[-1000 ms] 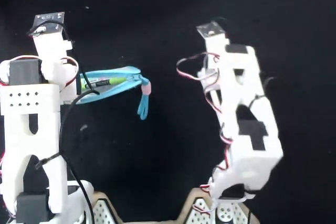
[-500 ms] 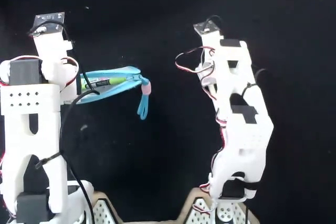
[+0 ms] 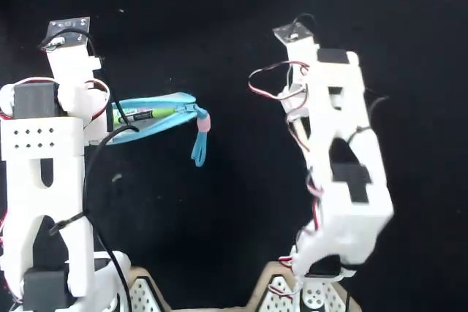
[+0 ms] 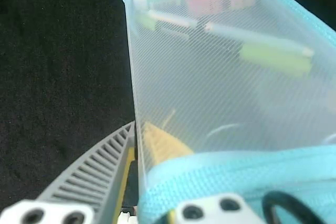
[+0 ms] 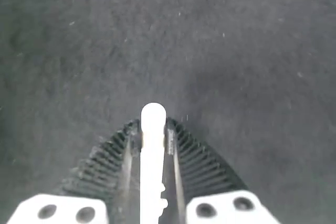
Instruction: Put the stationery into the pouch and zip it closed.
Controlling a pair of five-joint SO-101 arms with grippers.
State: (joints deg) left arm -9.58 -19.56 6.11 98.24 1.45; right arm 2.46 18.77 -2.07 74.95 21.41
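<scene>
At left on the black cloth table [image 3: 219,210], the left gripper [image 4: 137,129] pinches one end of the translucent turquoise-trimmed zip pouch [image 3: 157,104], which has stationery inside. Well apart, the right gripper [image 5: 153,124] is clamped narrowly on a white round-tipped stick [image 5: 153,150]. It seems best to line the stick up with the pouch mouth before releasing it.

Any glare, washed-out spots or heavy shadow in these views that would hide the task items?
High view: the black table swallows any shadows, yet the pouch stands out. Left wrist view: the pouch's translucent wall veils the stationery into pale shapes. Right wrist view: even light; the white rod in the right gripper is washed out, no surface detail.
</scene>
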